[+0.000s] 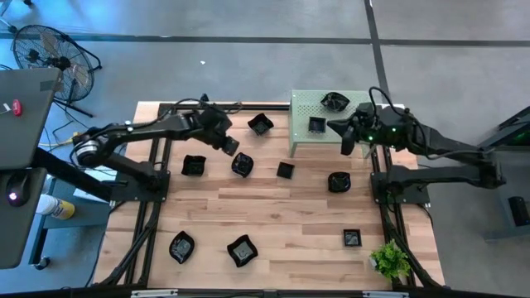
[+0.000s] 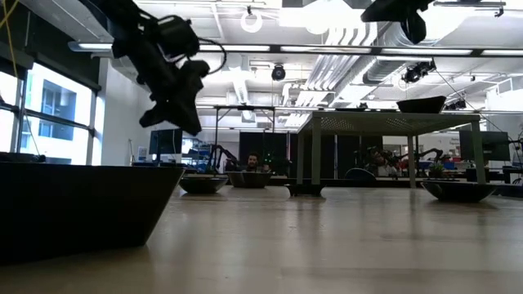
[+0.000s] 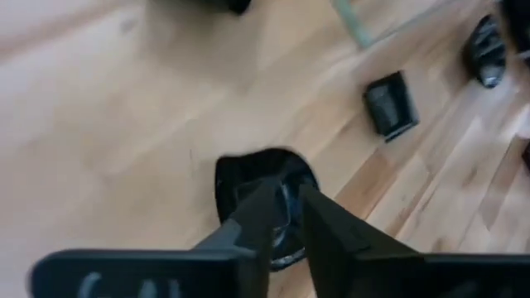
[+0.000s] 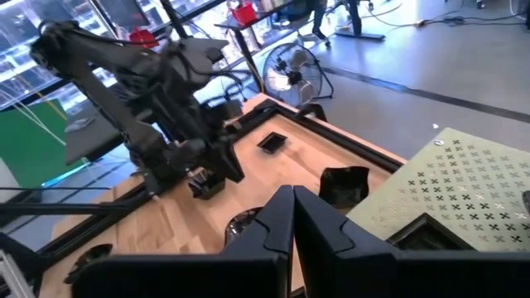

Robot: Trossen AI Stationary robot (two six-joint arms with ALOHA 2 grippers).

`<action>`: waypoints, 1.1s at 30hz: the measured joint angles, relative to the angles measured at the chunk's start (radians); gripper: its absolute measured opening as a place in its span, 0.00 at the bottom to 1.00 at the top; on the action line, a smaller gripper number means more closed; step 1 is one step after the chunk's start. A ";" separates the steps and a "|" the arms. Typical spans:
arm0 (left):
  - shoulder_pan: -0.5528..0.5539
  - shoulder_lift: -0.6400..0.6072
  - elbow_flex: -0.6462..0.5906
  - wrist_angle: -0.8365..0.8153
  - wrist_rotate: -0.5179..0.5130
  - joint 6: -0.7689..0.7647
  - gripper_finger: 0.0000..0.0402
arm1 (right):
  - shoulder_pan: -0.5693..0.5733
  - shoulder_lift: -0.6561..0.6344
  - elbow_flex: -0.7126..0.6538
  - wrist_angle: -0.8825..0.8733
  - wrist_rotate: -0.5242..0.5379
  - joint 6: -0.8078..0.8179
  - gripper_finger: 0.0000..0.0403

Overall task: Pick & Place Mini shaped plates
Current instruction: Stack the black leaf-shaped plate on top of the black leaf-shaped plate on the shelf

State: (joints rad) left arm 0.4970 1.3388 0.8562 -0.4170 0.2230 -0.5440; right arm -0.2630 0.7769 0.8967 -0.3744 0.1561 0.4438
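Several small glossy black plates lie flat on the wooden table [image 1: 273, 211]. Two more sit on top of the pale green perforated stand [image 1: 302, 136], one of them [image 1: 334, 101] near its far edge. My left gripper [image 1: 229, 146] hangs above the table, just left of a rounded plate [image 1: 242, 164]. That plate [image 3: 257, 170] shows below the gripper's fingers [image 3: 290, 199], which stand a narrow gap apart. My right gripper [image 1: 347, 141] hovers at the stand's right end with its fingers [image 4: 293, 207] shut and empty.
A small potted plant [image 1: 389, 261] stands at the near right corner. Black frame rails [image 1: 153, 207] run along both sides of the table. The stand's legs and top [image 2: 392, 122] rise over the far right part. Bare wood lies between the plates in the middle.
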 joint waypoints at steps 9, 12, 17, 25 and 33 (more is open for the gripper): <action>-0.001 0.076 0.000 -0.027 -0.012 -0.090 0.34 | 0.033 0.015 0.000 -0.002 0.045 0.001 0.01; -0.001 0.110 0.000 -0.029 0.001 -0.093 0.35 | 0.035 0.020 0.000 0.000 0.047 0.001 0.01; -0.001 0.169 0.000 -0.032 0.018 -0.093 0.35 | 0.035 0.027 0.000 0.004 0.047 0.011 0.01; -0.001 0.245 0.000 -0.020 0.054 -0.065 0.25 | 0.035 0.030 0.000 0.005 0.047 0.004 0.01; -0.001 0.279 -0.001 0.003 0.063 -0.039 0.07 | 0.035 0.030 0.000 0.005 0.047 0.001 0.01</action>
State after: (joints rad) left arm 0.4961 1.6180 0.8555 -0.4139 0.2865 -0.5830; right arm -0.2279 0.8066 0.8967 -0.3698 0.2035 0.4450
